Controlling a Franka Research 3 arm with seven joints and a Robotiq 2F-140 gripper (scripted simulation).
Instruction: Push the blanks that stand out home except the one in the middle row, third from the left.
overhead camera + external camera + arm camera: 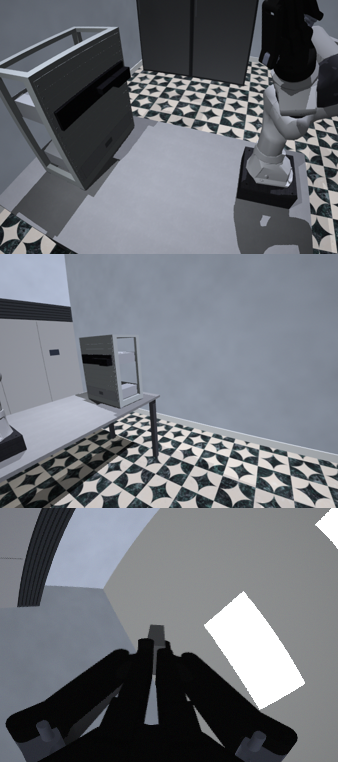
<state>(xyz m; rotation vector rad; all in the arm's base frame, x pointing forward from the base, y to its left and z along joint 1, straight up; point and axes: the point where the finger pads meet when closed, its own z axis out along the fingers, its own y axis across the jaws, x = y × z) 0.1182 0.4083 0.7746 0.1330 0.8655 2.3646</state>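
Tool pinched fully narrow, holding a grey bar, raised above bench right edge; rack at far-left corner.

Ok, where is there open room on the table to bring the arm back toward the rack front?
The widest open stretch is the grey table top between the rack and the arm's black base plate. It gets tight at the chassis front, where a blank juts out. The gripper, fingers closed on a grey bar, points at wall and ceiling.
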